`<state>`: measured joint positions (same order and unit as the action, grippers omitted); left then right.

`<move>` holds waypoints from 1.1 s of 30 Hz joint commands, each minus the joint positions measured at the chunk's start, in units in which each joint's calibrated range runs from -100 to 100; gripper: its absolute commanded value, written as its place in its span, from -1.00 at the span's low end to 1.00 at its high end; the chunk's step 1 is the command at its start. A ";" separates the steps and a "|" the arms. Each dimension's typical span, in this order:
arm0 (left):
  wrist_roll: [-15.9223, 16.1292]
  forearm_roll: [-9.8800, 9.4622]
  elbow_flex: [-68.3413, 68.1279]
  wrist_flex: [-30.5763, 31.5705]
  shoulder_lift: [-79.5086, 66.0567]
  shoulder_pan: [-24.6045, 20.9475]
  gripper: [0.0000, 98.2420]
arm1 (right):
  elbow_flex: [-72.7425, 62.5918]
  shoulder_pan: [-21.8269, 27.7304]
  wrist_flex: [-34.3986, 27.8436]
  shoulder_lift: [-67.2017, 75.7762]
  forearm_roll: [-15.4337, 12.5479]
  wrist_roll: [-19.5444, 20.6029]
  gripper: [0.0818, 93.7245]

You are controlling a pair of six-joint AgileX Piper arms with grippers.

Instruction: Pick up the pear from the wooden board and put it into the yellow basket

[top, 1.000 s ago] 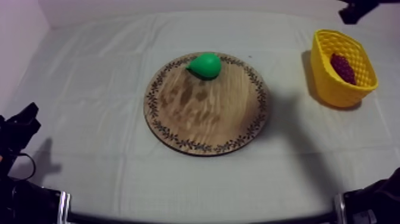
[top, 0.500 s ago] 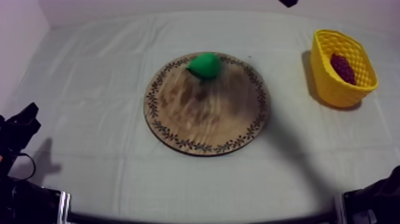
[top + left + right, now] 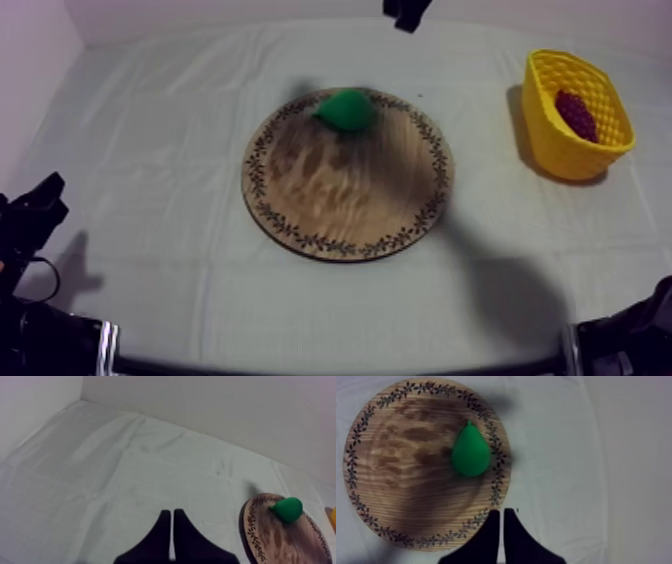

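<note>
Pear [image 3: 346, 109] on board [image 3: 340, 205] nr rim — R gripper [image 3: 501, 512] closed, hovering nearby.

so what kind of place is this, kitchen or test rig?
Most likely a robot test bench: a cloth-draped table against a bare wall, staged with toy props, a pear on a round wooden board and grapes in a yellow basket.

Soft, even light from above makes the cloth [image 3: 150, 150] bright. A broad, diffuse shadow dims the wooden board [image 3: 340, 205] and the cloth beside it.
</note>
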<state>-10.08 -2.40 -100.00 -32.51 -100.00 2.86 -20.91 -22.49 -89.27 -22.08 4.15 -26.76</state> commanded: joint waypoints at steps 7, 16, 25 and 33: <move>-0.01 -0.02 0.00 0.01 0.00 0.00 -1.00 | -7.30 -1.07 -7.53 -8.47 -0.65 -0.60 -0.99; -0.01 -0.02 0.00 0.01 0.00 0.00 -1.00 | -13.76 -1.97 -8.28 -15.63 -0.24 0.01 -0.84; -0.01 -0.02 0.00 0.01 0.00 0.00 -1.00 | -15.28 -2.63 -8.46 -18.12 1.82 2.48 -0.28; -0.01 -0.02 0.00 0.01 0.00 0.00 -1.00 | -13.65 -3.43 -8.40 -17.87 3.31 2.06 0.44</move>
<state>-10.08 -2.40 -100.00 -32.51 -100.00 2.86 -34.66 -25.88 -97.73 -40.05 7.33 -24.27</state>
